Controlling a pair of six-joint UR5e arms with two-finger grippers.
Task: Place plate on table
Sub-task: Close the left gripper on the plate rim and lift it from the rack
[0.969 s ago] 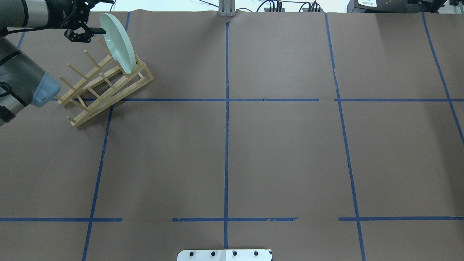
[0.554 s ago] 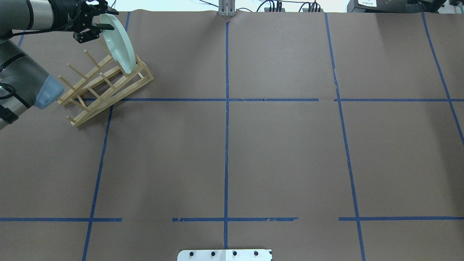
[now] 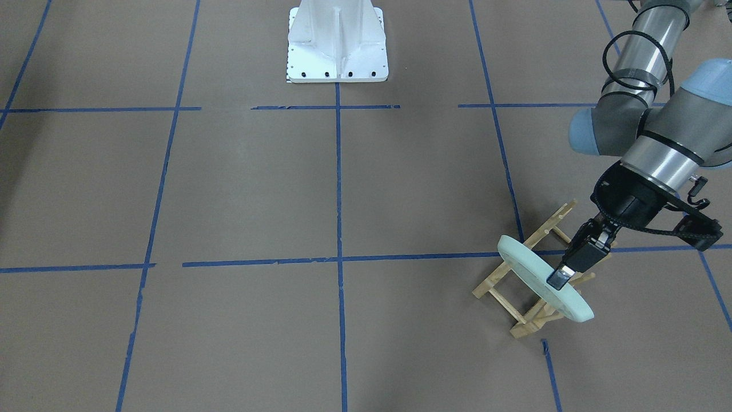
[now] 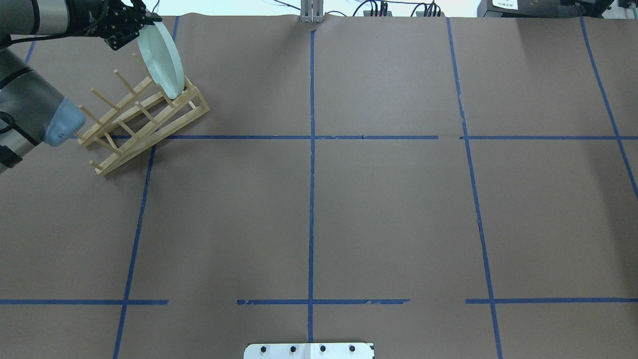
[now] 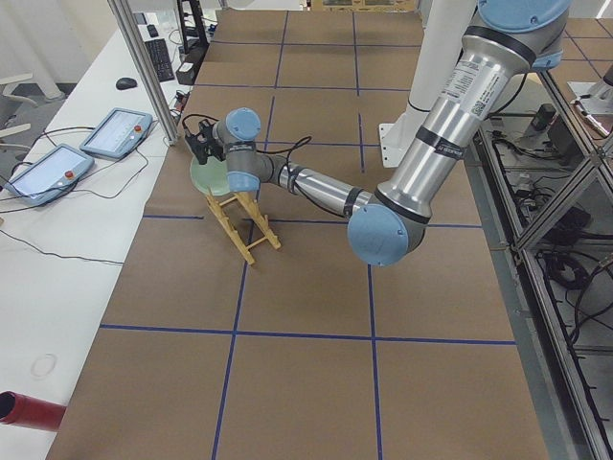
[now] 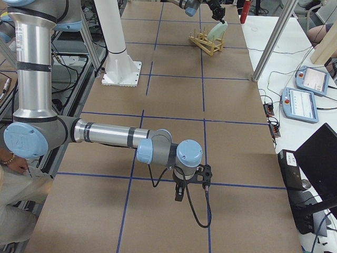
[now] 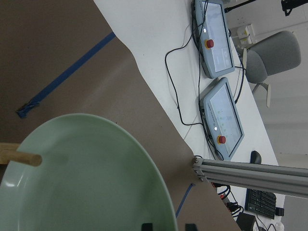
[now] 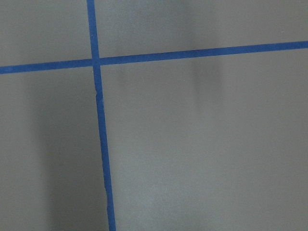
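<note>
The pale green plate (image 4: 162, 60) stands on edge in the far end of the wooden peg rack (image 4: 144, 117) at the table's (image 4: 389, 209) far left. My left gripper (image 4: 146, 23) is at the plate's top rim, its fingers on either side of it, shut on the plate. In the front view one finger (image 3: 557, 277) lies across the plate's (image 3: 529, 266) face. The left wrist view shows the rim (image 7: 86, 178) between both fingertips. My right gripper (image 6: 179, 192) hovers low over bare table near the robot's right end; it is open.
The white robot base (image 3: 337, 46) sits at the table's near edge. Beyond the far edge are an aluminium post (image 4: 311, 12), cables and two teach pendants (image 5: 115, 132) on a white bench. Blue tape lines grid the table.
My left gripper has closed on the plate's top rim. The plate has shifted slightly left and stands more upright in the rack.
</note>
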